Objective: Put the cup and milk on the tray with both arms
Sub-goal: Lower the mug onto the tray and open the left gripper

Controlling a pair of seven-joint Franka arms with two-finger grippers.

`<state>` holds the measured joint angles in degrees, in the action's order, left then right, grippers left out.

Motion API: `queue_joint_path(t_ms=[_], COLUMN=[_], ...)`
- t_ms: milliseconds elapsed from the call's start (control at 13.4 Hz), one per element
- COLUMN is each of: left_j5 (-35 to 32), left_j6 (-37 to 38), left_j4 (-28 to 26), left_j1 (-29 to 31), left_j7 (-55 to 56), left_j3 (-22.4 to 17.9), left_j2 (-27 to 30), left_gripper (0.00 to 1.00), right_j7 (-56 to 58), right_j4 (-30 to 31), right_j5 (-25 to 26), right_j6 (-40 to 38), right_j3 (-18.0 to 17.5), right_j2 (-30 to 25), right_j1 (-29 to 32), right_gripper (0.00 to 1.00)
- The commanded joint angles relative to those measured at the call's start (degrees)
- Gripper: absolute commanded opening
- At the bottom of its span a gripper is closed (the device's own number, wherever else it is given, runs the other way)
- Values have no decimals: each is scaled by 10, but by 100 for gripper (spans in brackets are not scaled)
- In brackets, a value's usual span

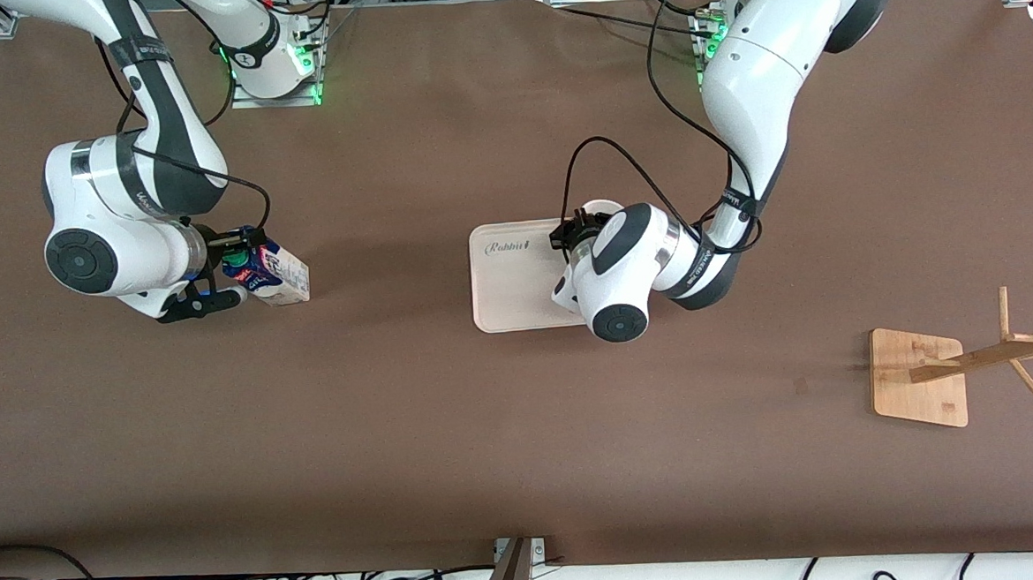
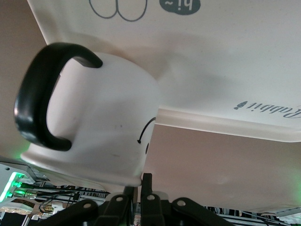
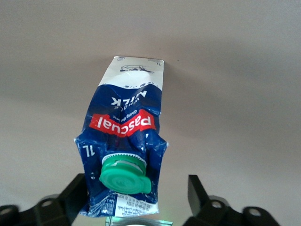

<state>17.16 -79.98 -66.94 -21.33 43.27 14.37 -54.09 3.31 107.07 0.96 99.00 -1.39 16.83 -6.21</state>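
Starting lowest in the front view, toward the left arm's end of the tabletop [image 1: 490, 459]: wooden stand [image 1: 919, 379], well apart from the work. Higher up, mid-frame, cream tray [image 1: 508, 290] with raised rim and "Rabbit" lettering, lying flat. Above its farther edge, left gripper [image 1: 571, 232] pinched shut on the rim wall of the cup [image 2: 103, 122], white with a black loop handle and part of a drawn face showing, tilted, partly over the tray; cannot tell whether touching it. Probably hard, smooth and breakable, so best set down gently and level; thin-wall pinch likely to slip if jolted. Toward the right arm's end, at similar height in the frame, milk [image 1: 279, 276] on the tabletop, far from the tray: blue and white carton, red band, green cap, sides dented. Right gripper [image 1: 224, 272] open, straddling the capped top, one finger clearly clear of it. Seemingly soft-walled and easily crushed; better taken across the flat sides below the cap, with modest squeeze.
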Motion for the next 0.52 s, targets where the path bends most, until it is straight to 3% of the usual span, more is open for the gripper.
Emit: queue_joint_path(t_ms=[0,446], left_j5=[-5,-5], left_j6=[3,10], left_j4=[19,30], left_j1=[-6,12], left_j7=[-3,-2], left_j3=[-5,-7], left_j2=[-16,21], left_gripper=[100,100], right_j7=[10,7], right_j4=[9,11], right_j5=[-3,-3], right_j6=[8,16], right_j3=[-12,-19], right_j2=[-5,0], right_j1=[4,4], right_gripper=[60,52])
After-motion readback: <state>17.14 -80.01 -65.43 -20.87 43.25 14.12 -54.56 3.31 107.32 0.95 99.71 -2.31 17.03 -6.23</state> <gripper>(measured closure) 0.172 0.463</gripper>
